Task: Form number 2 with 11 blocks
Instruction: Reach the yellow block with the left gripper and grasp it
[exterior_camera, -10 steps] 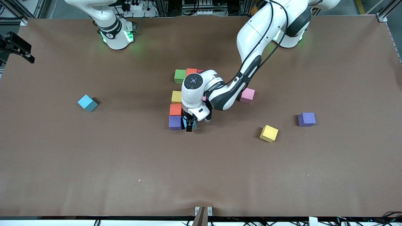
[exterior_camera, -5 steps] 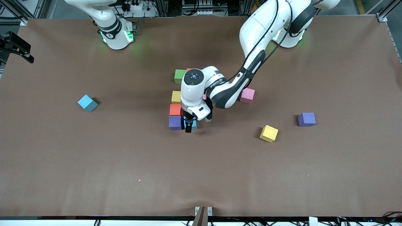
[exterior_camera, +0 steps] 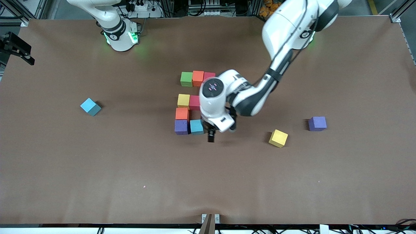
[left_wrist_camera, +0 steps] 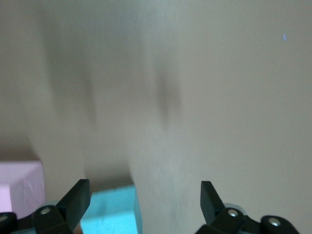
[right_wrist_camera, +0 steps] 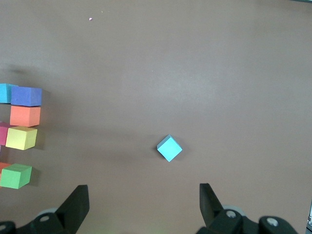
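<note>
The number 2 stands partly built mid-table: green (exterior_camera: 186, 79), orange (exterior_camera: 198, 78) and red (exterior_camera: 209, 76) blocks in a row. Nearer the camera are yellow (exterior_camera: 183, 100), red (exterior_camera: 194, 102), orange (exterior_camera: 182, 113), purple (exterior_camera: 181, 126) and light blue (exterior_camera: 196, 126). My left gripper (exterior_camera: 211, 136) hangs open and empty just beside that light blue block (left_wrist_camera: 109, 212), toward the left arm's end. A pale pink block (left_wrist_camera: 19, 187) shows at the edge of the left wrist view. My right gripper (right_wrist_camera: 144, 197) waits open, high over a loose light blue block (right_wrist_camera: 169, 148).
Loose blocks lie apart from the figure: light blue (exterior_camera: 90, 107) toward the right arm's end, yellow (exterior_camera: 278, 138) and purple (exterior_camera: 317, 123) toward the left arm's end. The left arm's wrist covers the table beside the red block.
The left gripper, which stood around the light blue block beside the purple one, has risen and shifted toward the left arm's end. That block stays in place.
</note>
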Controlling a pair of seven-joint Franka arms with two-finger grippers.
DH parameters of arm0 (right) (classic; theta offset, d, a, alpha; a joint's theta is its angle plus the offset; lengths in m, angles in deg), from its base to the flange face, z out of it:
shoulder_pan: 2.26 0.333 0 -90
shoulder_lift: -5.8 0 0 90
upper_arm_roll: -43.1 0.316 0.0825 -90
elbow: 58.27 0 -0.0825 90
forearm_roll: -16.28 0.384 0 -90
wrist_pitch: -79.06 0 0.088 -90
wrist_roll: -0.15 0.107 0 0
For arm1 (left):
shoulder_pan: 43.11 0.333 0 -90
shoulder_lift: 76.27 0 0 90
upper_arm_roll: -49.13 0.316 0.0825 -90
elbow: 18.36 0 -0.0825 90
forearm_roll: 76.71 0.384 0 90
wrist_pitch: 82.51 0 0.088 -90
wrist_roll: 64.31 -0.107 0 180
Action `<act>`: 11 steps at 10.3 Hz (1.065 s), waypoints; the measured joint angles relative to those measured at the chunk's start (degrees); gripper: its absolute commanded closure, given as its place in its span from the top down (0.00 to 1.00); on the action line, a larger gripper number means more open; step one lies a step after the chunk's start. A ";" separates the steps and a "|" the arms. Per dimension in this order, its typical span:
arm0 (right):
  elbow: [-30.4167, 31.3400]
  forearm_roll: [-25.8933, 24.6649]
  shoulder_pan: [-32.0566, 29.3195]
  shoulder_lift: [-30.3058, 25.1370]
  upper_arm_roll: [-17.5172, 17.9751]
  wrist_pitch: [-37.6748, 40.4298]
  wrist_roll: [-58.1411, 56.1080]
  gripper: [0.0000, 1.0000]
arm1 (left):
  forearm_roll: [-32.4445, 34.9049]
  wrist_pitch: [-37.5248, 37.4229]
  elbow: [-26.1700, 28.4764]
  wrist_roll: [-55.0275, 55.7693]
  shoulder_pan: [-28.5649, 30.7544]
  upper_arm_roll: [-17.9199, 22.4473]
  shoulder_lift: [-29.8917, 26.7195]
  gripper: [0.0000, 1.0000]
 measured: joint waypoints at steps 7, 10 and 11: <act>-1.27 0.84 -0.03 -0.01 -0.09 0.04 0.00 1.00 | 0.00 4.97 33.38 -21.08 22.40 -6.86 -19.44 1.00; -1.27 3.92 -0.58 0.10 -0.19 0.03 0.01 1.00 | -0.01 6.37 37.27 -32.80 29.77 -6.75 -20.53 1.00; -1.37 3.92 -0.85 0.12 -0.20 0.01 0.00 1.00 | -0.01 7.20 37.49 -34.77 31.43 -6.75 -20.49 1.00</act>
